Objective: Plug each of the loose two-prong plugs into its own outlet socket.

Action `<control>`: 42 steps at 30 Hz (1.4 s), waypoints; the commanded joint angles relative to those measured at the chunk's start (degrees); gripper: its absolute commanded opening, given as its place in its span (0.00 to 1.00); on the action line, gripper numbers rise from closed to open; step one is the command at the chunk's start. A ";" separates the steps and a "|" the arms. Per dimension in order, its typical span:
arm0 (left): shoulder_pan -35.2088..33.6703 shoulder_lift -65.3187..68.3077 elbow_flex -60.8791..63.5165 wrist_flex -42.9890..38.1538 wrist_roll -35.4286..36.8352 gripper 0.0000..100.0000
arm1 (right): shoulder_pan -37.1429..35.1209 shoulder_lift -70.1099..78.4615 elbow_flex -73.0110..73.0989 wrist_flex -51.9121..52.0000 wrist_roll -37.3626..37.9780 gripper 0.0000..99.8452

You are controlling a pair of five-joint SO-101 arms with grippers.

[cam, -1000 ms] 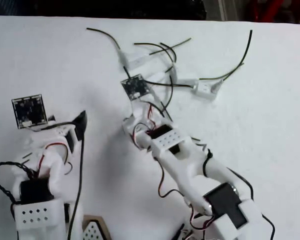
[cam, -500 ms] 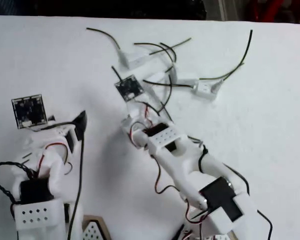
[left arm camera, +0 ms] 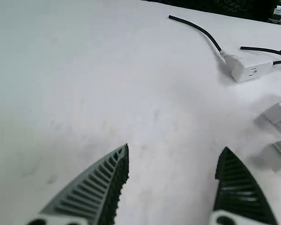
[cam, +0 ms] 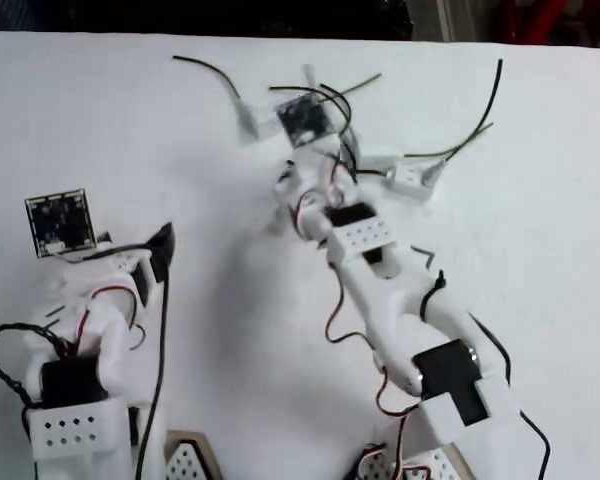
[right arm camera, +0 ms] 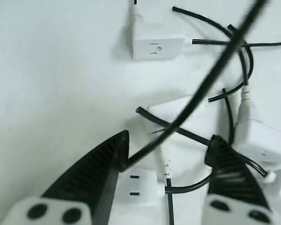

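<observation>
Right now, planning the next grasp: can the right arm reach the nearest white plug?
Probably yes: the right gripper is open, the white plug lies between its fingers; a black cord crossing there might snag.

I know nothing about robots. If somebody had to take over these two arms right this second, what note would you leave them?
Left pincer: open, empty, over bare table.
Right pincer: open, empty, over the cord tangle. A small white block and a black cord lie between its fingers.
A socket block beyond it shows free slots.
Done: some plugs seemingly seated in sockets.
Left: any plug still loose.
</observation>
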 commanded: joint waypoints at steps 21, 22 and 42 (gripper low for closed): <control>-0.66 -5.49 -0.09 -1.14 0.62 0.30 | 0.04 -49.10 -2.29 54.64 0.35 0.02; -0.40 -7.52 -0.18 -0.53 0.62 0.29 | 0.04 -50.33 -1.49 55.78 0.35 0.02; -0.31 -26.77 10.99 5.89 -4.22 0.12 | 0.13 -98.42 42.29 49.98 0.35 0.02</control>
